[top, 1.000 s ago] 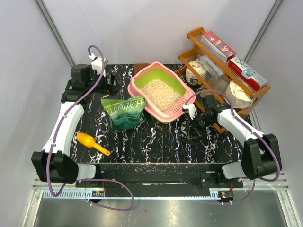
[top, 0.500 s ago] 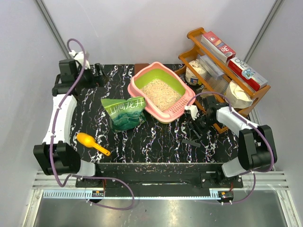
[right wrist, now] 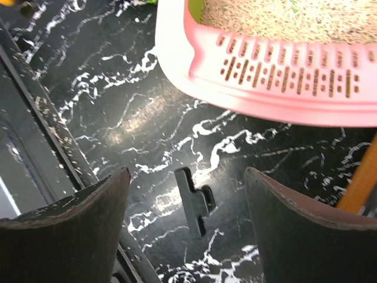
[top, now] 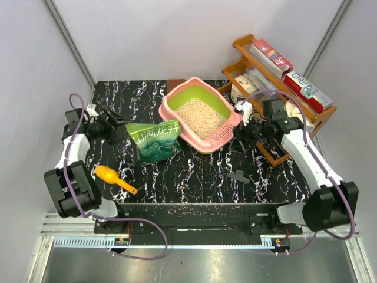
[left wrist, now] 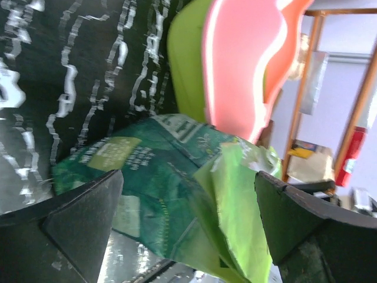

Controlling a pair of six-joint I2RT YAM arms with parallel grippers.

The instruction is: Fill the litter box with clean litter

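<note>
The scoop (top: 115, 179) lies at seven o'clock on the table (top: 194, 171). Mid-table, the left gripper (top: 119, 131), jaws spread and empty, faces the bag (top: 154, 140) from nine, and the right gripper (top: 244, 140), likewise released, hangs at three beside the slotted lip. At twelve the litter box (top: 171, 109) holds a bed of litter (top: 199, 113); the rack (top: 238, 44) at two carries cartons and tubs.

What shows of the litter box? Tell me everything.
The litter box is a rounded pink plastic tray with lime-green inner walls and a slotted lip at its near right end. It sits flat at the back of the black marbled table, holding a layer of beige litter. A green bag lies by its left side.
</note>
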